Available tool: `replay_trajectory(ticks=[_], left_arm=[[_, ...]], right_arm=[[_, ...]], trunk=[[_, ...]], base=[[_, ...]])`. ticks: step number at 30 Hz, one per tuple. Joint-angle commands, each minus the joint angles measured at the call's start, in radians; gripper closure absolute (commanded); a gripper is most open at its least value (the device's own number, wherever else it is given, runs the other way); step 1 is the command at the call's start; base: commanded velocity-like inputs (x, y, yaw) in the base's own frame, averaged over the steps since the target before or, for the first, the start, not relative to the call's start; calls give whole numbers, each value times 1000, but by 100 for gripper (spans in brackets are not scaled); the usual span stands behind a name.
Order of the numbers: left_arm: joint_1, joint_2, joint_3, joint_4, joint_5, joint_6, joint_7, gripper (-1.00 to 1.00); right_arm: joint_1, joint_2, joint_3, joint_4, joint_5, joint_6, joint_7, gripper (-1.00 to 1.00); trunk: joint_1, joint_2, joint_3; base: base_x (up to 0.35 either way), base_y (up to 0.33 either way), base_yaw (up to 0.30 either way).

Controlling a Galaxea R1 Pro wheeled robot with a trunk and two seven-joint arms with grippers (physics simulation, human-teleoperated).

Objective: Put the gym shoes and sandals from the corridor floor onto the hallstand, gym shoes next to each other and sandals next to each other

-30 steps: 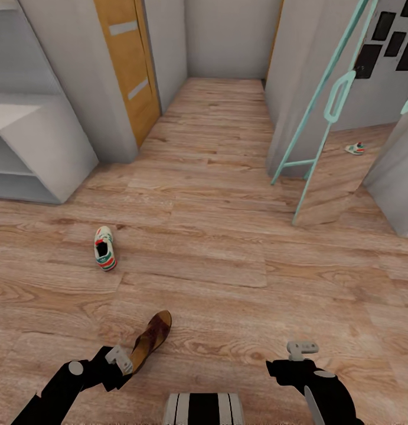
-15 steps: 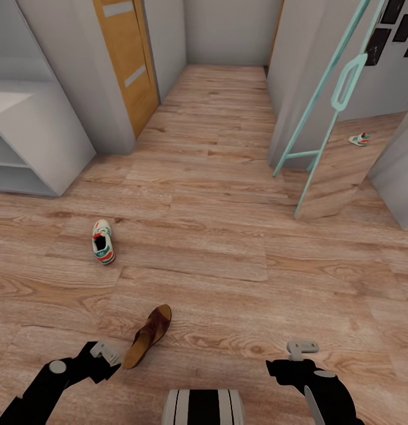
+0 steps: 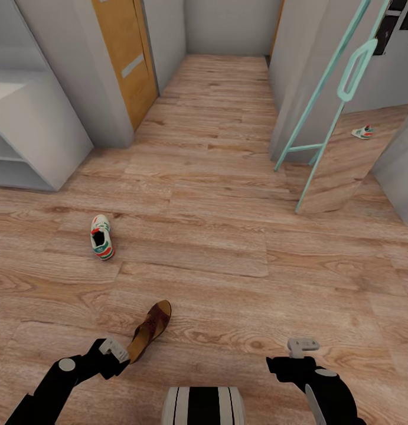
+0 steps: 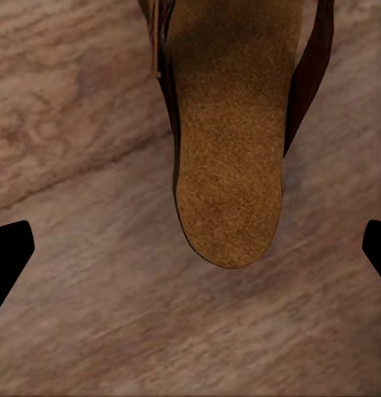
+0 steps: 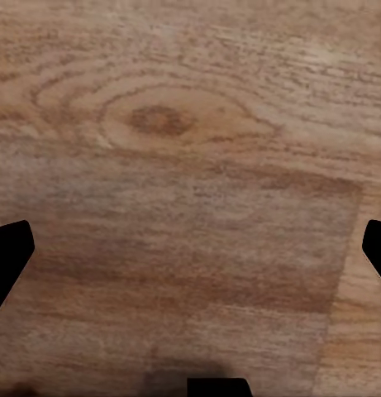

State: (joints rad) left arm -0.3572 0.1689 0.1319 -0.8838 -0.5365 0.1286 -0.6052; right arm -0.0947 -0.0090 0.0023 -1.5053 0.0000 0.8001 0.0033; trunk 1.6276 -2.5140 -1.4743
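One brown sandal (image 3: 149,330) lies on the corridor floor (image 3: 227,236) close in front of me. My left gripper (image 3: 114,348) is open just beside its near end. The left wrist view looks down on the sandal's tan footbed (image 4: 227,165), with the left gripper (image 4: 192,256) spread wide at its heel end and holding nothing. A white gym shoe (image 3: 101,237) with green and red accents lies farther out on the left. A gym shoe's reflection shows far right, in a teal-framed mirror. The hallstand (image 3: 32,136) stands at the far left. My right gripper (image 3: 302,345) (image 5: 190,252) hangs open over bare floor.
A teal metal frame (image 3: 322,112) leans by the grey wall on the right. An orange-brown door (image 3: 127,59) stands left of the corridor that runs ahead. Wide wood-plank floor lies between me and the hallstand.
The head view has shifted a little, so everything sits higher in the picture. My left gripper drew back from the sandal, then returned to its near end. The sandal and gym shoe stay put.
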Motion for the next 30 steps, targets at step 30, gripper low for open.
replay_trajectory(ticks=[30], left_arm=[[0,-29,8,-5,-5,6,-5,-100]], right_arm=[[0,-5,7,-6,0,-159,1,-100]], trunk=[[0,0,-1]], base=[[0,0,0]])
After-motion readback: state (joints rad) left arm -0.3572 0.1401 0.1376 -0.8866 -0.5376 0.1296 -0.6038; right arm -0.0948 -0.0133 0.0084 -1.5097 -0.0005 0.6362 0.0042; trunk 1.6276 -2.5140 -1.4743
